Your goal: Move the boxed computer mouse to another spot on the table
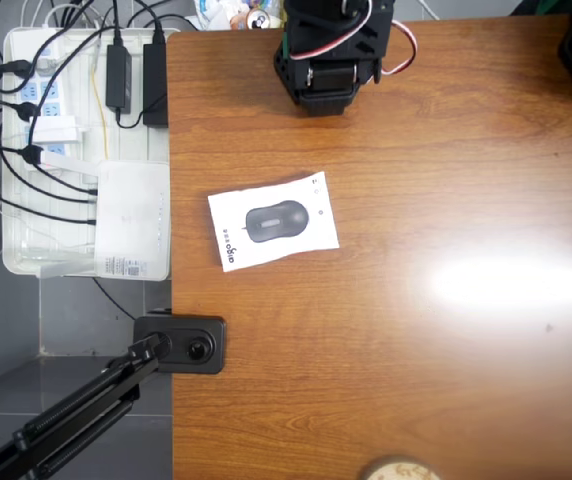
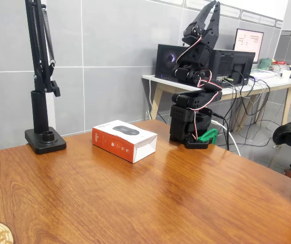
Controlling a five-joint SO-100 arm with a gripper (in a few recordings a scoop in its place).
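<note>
The boxed computer mouse (image 1: pixel 273 220) lies flat on the table (image 1: pixel 416 350), left of centre in the overhead view and slightly skewed, its white top showing a dark grey mouse. The fixed view shows its orange side (image 2: pixel 124 140), with the box between a black stand and the arm's base. The black arm (image 1: pixel 326 50) sits folded at the table's far edge. Its gripper (image 2: pixel 215 5) points straight up, well above and apart from the box, and looks open with nothing in it.
A white tray (image 1: pixel 21 262) of cables and power strips hangs off the table's left edge, with a white router-like box (image 1: pixel 134 215) in it. A black clamp stand (image 1: pixel 181 343) (image 2: pixel 45 140) grips the near-left edge. A round wooden coaster (image 1: pixel 398 470) lies at the front.
</note>
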